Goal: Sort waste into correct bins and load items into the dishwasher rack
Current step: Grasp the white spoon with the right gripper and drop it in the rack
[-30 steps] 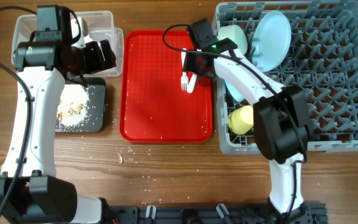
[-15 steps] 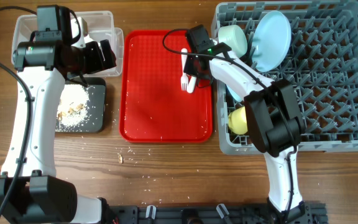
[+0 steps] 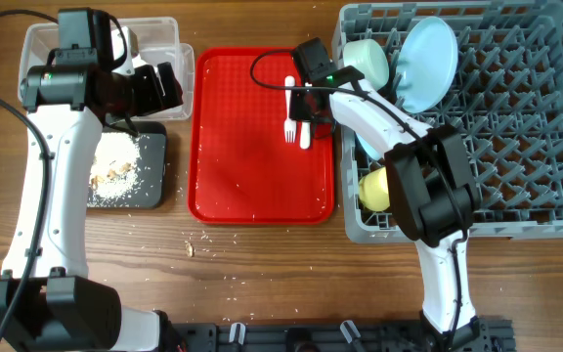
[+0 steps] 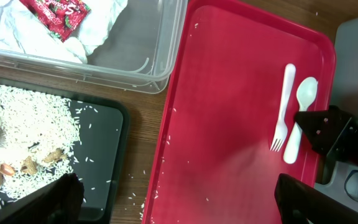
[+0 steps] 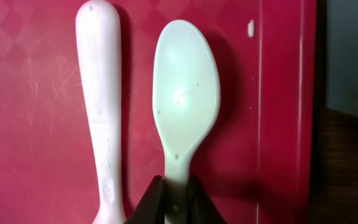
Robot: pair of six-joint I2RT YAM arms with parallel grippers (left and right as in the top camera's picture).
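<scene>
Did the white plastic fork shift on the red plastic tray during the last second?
No. The white plastic fork lies in the same spot beside the red plastic tray's right rim; only more of its handle shows.

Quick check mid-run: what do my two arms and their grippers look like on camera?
The left arm and right arm match: white tubular links, bulky black joint housings, thin black cables looping off. The left gripper and right gripper are black, with angular fingers. A green light glows by the right wrist.
</scene>
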